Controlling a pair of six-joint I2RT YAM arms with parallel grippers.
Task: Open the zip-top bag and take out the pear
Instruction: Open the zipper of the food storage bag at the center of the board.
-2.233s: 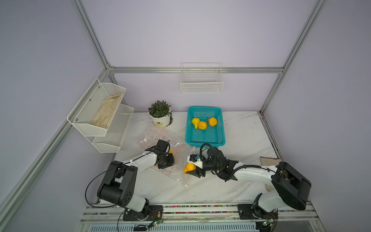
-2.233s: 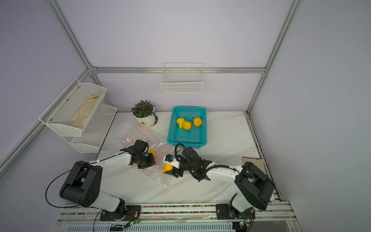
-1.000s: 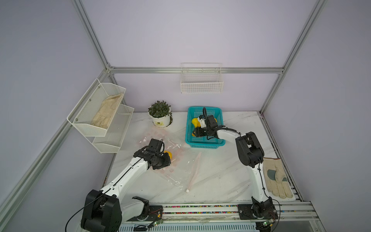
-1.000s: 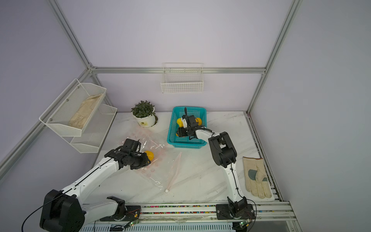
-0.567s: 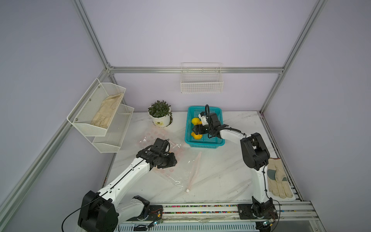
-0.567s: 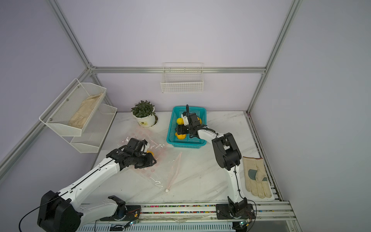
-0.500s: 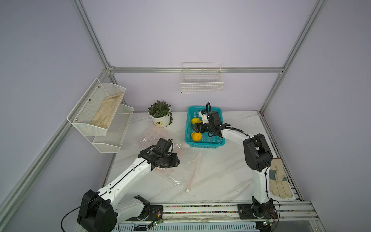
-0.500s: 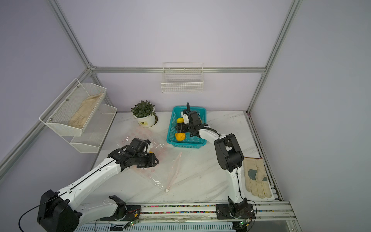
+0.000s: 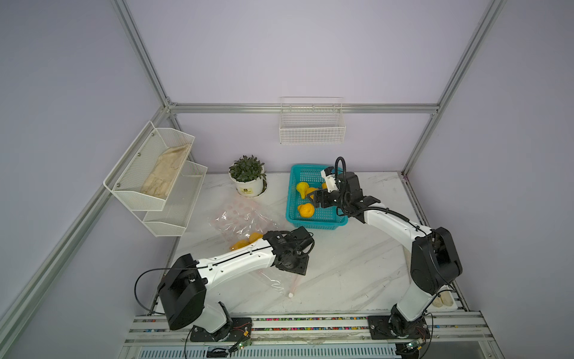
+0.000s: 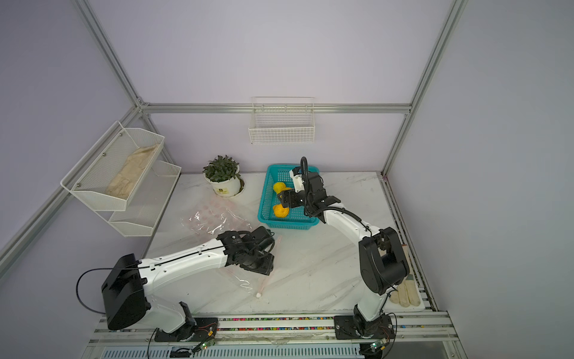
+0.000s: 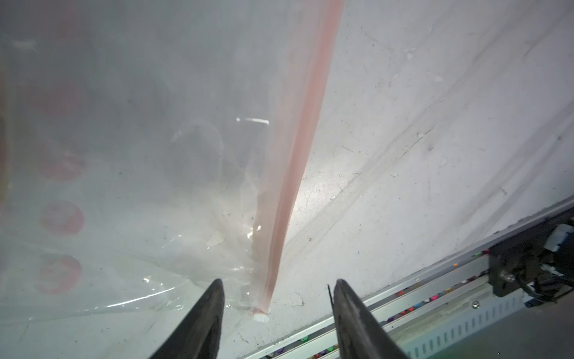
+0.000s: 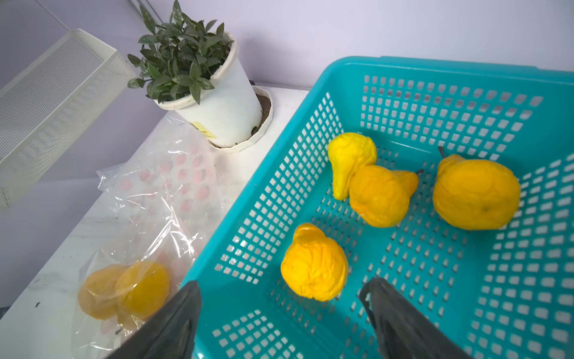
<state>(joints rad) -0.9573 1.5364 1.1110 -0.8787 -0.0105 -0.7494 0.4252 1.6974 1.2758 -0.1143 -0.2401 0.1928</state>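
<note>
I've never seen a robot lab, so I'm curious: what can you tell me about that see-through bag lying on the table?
The zip-top bag is clear, crinkly plastic printed with pinkish-red dots, lying loosely flat on the white marble table beside the teal basket. A pink zip strip runs along one edge, ending in a small white slider. Two orange pears show inside. The left gripper hangs over the strip near the slider end, jaws apart; contact is unclear.

No writing can be read anywhere. The white plant pot (image 9: 248, 189) bears a small yellow sticker (image 12: 203, 132) with dark marks, too small to make out. The pot stands to the left of the right claw (image 12: 283, 281), past the basket (image 12: 273, 174) wall.
</note>
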